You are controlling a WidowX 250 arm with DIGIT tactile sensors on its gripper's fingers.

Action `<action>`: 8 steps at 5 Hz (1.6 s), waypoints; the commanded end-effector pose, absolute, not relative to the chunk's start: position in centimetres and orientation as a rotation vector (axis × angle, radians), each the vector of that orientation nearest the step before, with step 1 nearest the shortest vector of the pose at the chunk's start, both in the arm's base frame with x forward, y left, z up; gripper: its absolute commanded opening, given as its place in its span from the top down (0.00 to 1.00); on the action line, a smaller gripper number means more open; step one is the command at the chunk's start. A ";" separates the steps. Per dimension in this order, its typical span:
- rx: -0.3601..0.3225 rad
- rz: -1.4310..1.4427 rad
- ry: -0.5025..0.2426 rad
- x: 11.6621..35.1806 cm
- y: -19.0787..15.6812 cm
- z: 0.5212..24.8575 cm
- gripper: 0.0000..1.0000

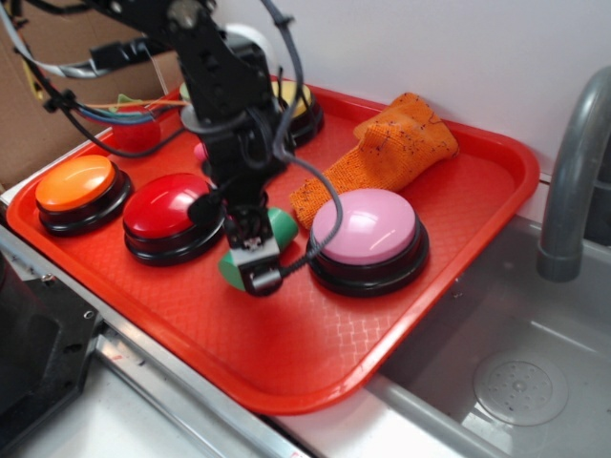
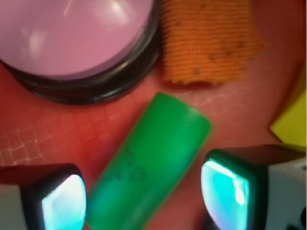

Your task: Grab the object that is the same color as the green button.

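Green cylinder (image 2: 151, 163) is lying flat on tray (image 1: 315, 353); gripper (image 2: 144, 196) is hanging open, fingers straddling it, nothing clamped yet.

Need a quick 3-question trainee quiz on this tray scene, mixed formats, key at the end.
1. True or false: the green cylinder lies on its side on the red tray, between the open fingers of the gripper.
2. Multiple choice: in the wrist view, what sits just beyond the cylinder's far end? A) orange button B) pink button and orange cloth C) sink drain
3. Fill in: in the exterior view, the button at the tray's left end, next to the red button, is ____.

Key: 1 true; 2 B; 3 orange.
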State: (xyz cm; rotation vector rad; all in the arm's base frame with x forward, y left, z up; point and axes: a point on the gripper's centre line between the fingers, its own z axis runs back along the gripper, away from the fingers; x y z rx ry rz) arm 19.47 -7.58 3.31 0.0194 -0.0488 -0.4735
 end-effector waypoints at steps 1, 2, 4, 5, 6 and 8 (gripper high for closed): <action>-0.026 -0.422 -0.062 20.0 -7.9 2.5 0.06; -0.038 -0.386 -0.069 20.0 -7.5 2.6 1.00; 0.078 -0.256 -0.025 21.2 -7.0 3.0 1.00; 0.100 -0.172 -0.010 22.1 -6.7 4.9 1.00; 0.073 -0.089 -0.020 23.2 -5.9 7.7 1.00; 0.040 0.066 0.045 25.8 -2.8 12.1 1.00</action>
